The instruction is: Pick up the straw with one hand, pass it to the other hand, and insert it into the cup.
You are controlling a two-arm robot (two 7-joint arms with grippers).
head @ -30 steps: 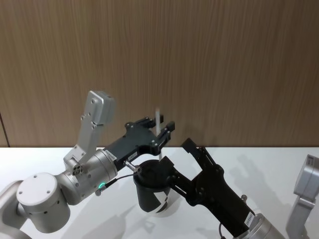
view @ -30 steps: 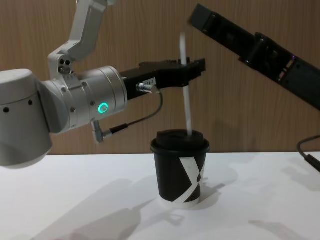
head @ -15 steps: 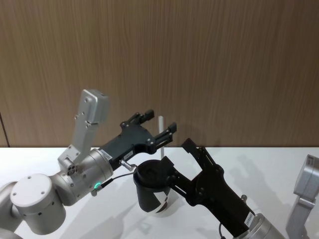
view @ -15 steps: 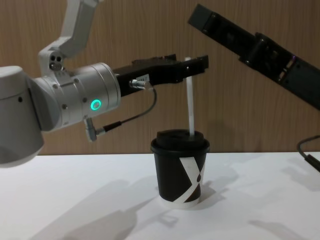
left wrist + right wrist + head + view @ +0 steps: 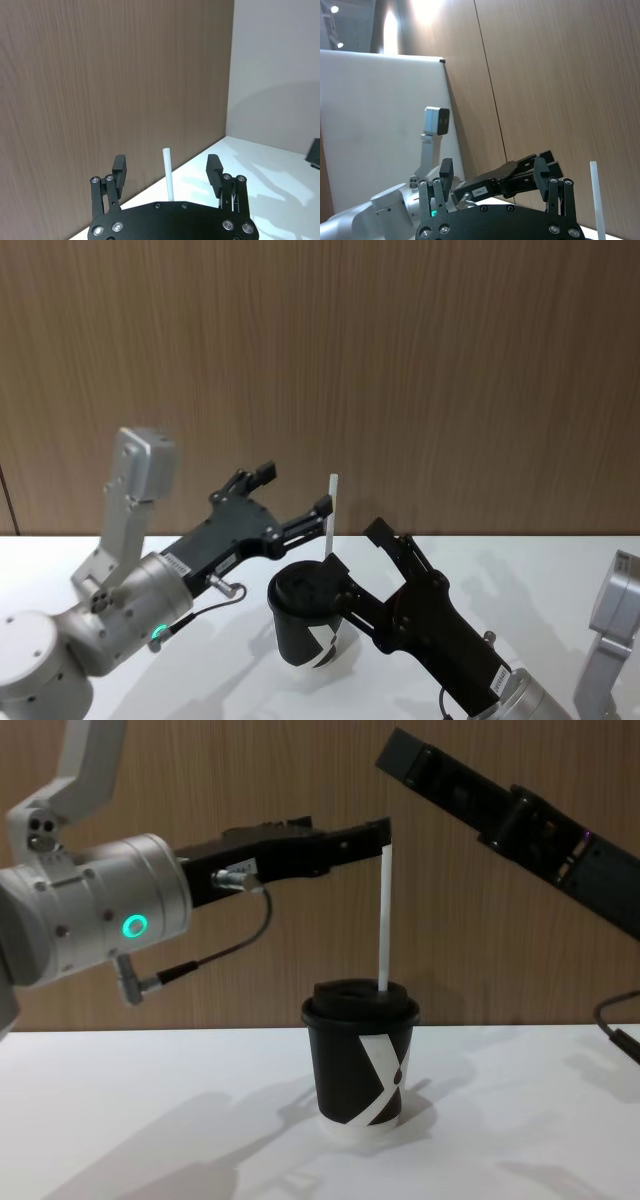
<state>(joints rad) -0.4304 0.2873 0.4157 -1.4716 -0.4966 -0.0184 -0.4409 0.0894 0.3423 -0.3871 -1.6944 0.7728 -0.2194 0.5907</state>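
Observation:
The black cup [image 5: 360,1060] with its white X mark stands on the white table [image 5: 150,1120]. The white straw [image 5: 383,920] stands upright in the cup's lid, its top well above it. My left gripper [image 5: 166,167], on the silver arm with the green ring light, is open; its fingers flank the straw's top [image 5: 330,510] without touching it. My right gripper [image 5: 352,545], on the black arm, hovers open just right of the cup [image 5: 300,640] with nothing between its fingers [image 5: 540,172]. The straw [image 5: 595,200] shows beside it.
A wooden wall closes off the back. A thin grey cable with a metal plug [image 5: 200,965] hangs under the left arm. A silver arm link [image 5: 610,640] stands at the right edge. The table spreads white on both sides of the cup.
The left gripper has opened, let go of the straw and drawn back to the left. The straw has slid down into the cup and stands straighter. The right arm has not moved.

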